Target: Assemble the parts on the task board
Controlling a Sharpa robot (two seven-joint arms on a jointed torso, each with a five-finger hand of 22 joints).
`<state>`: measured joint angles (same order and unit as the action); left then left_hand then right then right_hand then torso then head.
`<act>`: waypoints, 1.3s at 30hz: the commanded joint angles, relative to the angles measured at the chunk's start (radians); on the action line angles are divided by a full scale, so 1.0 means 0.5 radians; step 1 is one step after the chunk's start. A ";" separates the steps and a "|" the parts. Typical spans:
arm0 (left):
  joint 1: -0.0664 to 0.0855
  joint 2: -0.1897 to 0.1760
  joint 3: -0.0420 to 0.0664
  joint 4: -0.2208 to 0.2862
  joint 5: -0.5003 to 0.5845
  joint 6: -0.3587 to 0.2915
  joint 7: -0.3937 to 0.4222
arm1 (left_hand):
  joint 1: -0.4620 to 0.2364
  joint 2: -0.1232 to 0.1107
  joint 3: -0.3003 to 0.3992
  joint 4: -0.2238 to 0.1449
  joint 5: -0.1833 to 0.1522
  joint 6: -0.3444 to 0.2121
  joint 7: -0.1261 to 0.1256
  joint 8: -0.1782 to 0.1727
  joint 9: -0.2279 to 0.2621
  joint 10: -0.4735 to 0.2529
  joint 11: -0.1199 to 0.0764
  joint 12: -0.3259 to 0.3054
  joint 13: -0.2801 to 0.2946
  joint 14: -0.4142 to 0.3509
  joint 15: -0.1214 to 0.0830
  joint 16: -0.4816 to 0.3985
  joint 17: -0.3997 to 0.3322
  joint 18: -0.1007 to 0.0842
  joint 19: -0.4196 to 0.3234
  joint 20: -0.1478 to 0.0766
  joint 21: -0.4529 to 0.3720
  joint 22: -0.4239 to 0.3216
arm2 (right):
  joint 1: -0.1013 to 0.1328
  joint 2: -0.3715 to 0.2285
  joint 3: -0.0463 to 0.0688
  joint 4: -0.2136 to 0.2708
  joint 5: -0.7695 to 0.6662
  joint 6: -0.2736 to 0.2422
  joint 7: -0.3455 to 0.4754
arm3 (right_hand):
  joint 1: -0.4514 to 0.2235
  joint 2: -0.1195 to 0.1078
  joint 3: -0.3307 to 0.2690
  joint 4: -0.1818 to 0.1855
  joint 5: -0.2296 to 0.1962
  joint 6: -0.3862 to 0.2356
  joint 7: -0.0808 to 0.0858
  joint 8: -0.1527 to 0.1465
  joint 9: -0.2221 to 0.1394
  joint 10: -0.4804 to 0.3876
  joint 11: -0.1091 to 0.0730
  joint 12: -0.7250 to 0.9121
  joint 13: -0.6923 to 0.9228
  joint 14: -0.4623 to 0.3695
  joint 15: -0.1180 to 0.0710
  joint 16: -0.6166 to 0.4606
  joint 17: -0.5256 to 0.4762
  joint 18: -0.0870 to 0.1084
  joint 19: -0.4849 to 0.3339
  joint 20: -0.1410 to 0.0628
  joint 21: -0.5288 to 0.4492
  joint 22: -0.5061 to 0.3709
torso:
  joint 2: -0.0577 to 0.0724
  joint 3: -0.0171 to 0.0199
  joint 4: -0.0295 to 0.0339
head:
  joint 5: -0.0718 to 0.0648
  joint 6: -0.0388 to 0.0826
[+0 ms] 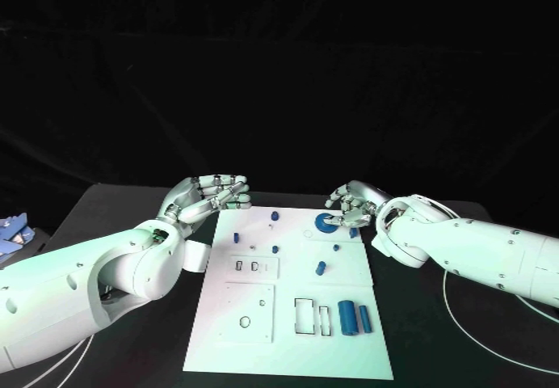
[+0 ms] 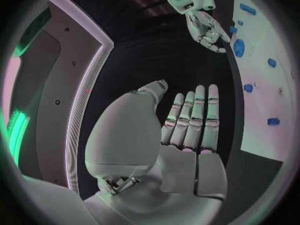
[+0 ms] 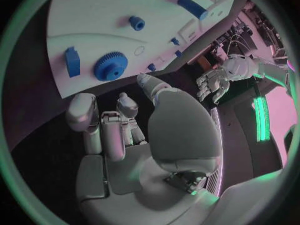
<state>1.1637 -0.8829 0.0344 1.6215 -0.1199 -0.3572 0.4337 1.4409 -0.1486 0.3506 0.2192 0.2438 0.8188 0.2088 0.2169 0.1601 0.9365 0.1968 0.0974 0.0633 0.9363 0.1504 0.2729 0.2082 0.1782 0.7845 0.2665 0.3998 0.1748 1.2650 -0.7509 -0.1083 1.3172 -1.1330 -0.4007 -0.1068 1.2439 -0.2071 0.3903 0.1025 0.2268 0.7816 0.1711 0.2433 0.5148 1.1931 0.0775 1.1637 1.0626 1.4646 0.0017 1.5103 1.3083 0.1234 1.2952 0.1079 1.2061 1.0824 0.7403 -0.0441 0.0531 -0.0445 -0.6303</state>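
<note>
The white task board point(image 1: 292, 339) lies in the middle of the black table. A blue gear point(image 1: 326, 224) sits near its far right corner. My right hand point(image 1: 355, 202) hovers just beyond and over the gear with fingers bent, holding nothing; the gear point(image 3: 111, 66) lies past its fingertips point(image 3: 128, 104). My left hand point(image 1: 210, 194) is at the board's far left corner, holding nothing; its fingers point(image 2: 194, 115) are partly open. A blue cylinder point(image 1: 346, 317) and a thinner blue bar point(image 1: 363, 319) lie near the board's front right. Small blue pegs point(image 1: 273, 216) stand across the far half.
A blue and white object point(image 1: 14, 230) sits at the table's far left edge. A white cable point(image 1: 466, 311) curves over the table to the right of the board. Rectangular slots point(image 1: 305, 315) and a raised plate point(image 1: 250, 267) mark the board's near half.
</note>
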 commanded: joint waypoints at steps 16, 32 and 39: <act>-0.004 0.024 -0.001 -0.020 -0.060 0.067 -0.013 | 0.005 -0.015 0.011 -0.002 -0.004 -0.015 0.074 -0.012 -0.002 -0.014 0.006 -0.013 0.000 -0.008 0.010 -0.013 0.003 0.006 0.003 -0.003 0.009 0.003 | -0.038 0.068 -0.001 -0.121 -0.066 0.064 -0.012 | 0.046 -0.006 -0.043 0.013 -0.004 -0.123 0.028 -0.012 0.017 -0.015 0.041 0.065 0.051 0.137 0.038 0.030 0.151 -0.038 0.012 0.029 0.010 0.018 | 0.020 0.0248 0.013 | -0.012 -0.019; -0.004 0.020 -0.001 -0.026 -0.060 0.067 -0.013 | 0.005 -0.015 0.011 -0.002 -0.004 -0.015 0.074 -0.012 -0.002 -0.014 0.006 -0.013 0.000 -0.008 0.010 -0.013 0.003 0.006 0.003 -0.003 0.009 0.003 | -0.044 0.051 -0.001 -0.117 -0.104 0.089 -0.023 | 0.087 0.016 -0.037 0.006 0.005 -0.080 0.021 0.042 0.047 0.062 0.037 0.175 0.162 0.147 0.038 0.046 0.206 -0.044 0.033 0.033 0.040 0.065 | 0.020 0.0195 0.016 | -0.020 -0.035; -0.004 0.018 -0.001 -0.026 -0.060 0.065 -0.014 | 0.005 -0.015 0.011 -0.002 -0.004 -0.015 0.074 -0.012 -0.002 -0.014 0.006 -0.013 0.000 -0.008 0.010 -0.013 0.003 0.006 0.003 -0.003 0.009 0.003 | -0.045 0.057 -0.001 -0.122 -0.123 0.101 -0.037 | 0.099 0.044 -0.020 0.010 -0.001 -0.024 0.011 0.081 0.062 0.206 0.028 0.332 0.341 0.175 0.033 0.082 0.344 -0.064 0.088 0.029 0.118 0.169 | 0.019 0.0180 0.019 | -0.025 -0.041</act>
<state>1.1614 -0.8746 0.0336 1.6073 -0.1449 -0.3419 0.4221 1.4408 -0.1486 0.3505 0.2192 0.2438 0.8188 0.2088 0.2169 0.1603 0.9366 0.1968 0.0975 0.0633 0.9363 0.1504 0.2729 0.2088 0.1782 0.7845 0.2665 0.3998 0.1746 1.2434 -0.7236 -0.1089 1.2565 -1.1730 -0.3708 -0.1167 1.2879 -0.1894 0.3742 0.1076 0.2267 0.7621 0.1752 0.2782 0.5444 1.2895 0.0920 1.3232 1.2255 1.4647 0.0161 1.5474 1.3078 0.1077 1.3330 0.1228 1.2608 1.1637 0.7497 -0.0347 0.0620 -0.0560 -0.6498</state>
